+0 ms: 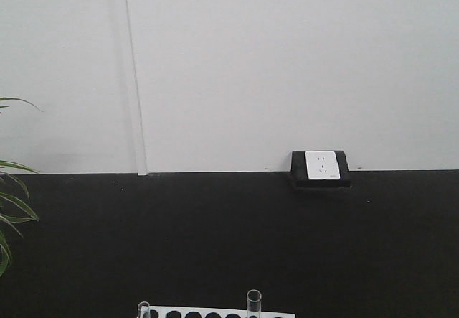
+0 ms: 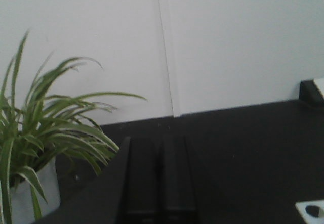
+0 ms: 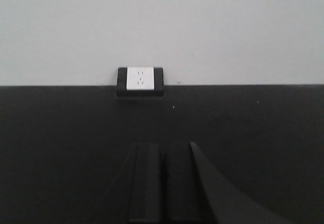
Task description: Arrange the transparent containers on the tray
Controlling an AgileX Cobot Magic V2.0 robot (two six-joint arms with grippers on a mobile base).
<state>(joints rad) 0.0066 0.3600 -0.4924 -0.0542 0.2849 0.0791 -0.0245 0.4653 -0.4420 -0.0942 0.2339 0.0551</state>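
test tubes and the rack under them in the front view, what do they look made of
Test tubes: clear glass or plastic, glossy; the dark surface shows through. Rack: matte white, probably plastic; only its top edge shows.

White rack cut by bottom edge, test tubes mostly cropped, plant cut left

Lab: test tubes in white rack
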